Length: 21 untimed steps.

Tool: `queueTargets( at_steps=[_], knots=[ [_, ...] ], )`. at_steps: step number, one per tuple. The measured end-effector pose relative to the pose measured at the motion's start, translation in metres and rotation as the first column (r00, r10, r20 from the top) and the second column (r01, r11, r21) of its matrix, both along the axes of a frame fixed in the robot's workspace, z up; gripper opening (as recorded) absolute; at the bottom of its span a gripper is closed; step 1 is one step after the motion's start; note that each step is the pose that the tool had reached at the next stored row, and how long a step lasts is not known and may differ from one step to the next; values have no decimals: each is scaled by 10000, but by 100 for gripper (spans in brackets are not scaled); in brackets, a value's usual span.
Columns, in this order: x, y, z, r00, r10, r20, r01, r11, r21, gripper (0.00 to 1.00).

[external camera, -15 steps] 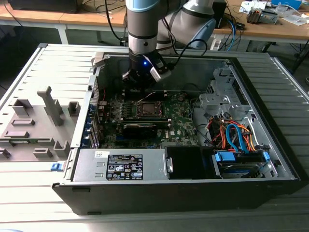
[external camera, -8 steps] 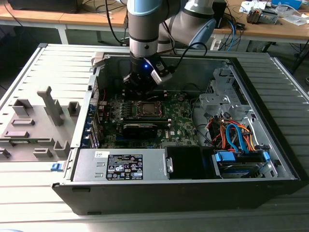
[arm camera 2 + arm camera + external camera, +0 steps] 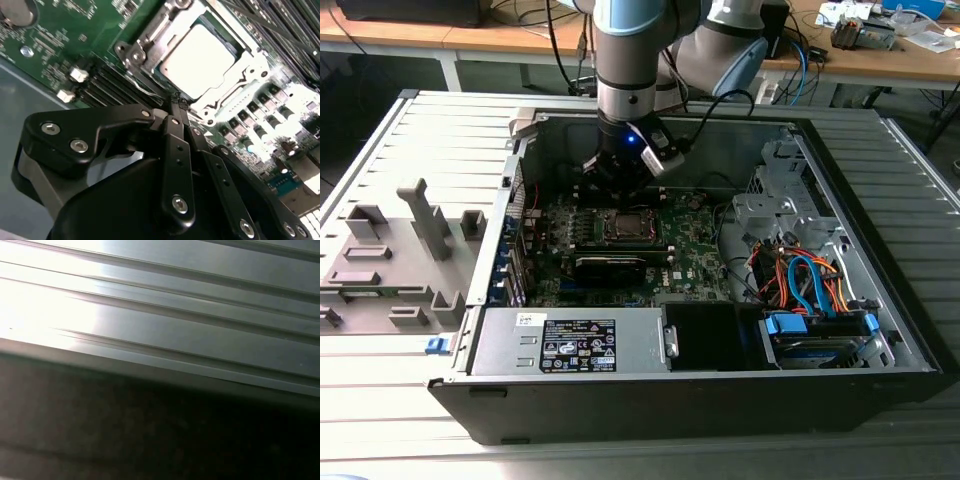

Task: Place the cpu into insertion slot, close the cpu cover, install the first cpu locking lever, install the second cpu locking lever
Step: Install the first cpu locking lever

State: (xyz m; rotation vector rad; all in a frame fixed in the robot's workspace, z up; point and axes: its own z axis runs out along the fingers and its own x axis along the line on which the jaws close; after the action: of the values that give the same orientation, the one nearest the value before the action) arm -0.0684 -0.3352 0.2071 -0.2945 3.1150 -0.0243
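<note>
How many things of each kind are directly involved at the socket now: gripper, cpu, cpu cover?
gripper: 1
cpu: 1
cpu cover: 1
Total: 3

Green motherboard speckled with tiny silver parts, and the cpu shows a pale silver-grey top inside the shiny silver cpu cover. The gripper is matte black, dotted with silver screw heads. The arm is grey and light blue, with a small blue light glowing low on it. Orange and blue cables coil in the dark grey case. Ribbed light grey table, in long parallel stripes
</note>
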Motion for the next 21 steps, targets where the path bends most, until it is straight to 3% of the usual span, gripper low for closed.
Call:
queueTargets(
  at_steps=[9, 21],
  knots=[
    [186, 0, -15, 10000, -1, 0, 1, 10000, -9, 11],
    [284, -1, -51, 10000, -2, -2, 2, 10000, -34, 11]
  ],
)
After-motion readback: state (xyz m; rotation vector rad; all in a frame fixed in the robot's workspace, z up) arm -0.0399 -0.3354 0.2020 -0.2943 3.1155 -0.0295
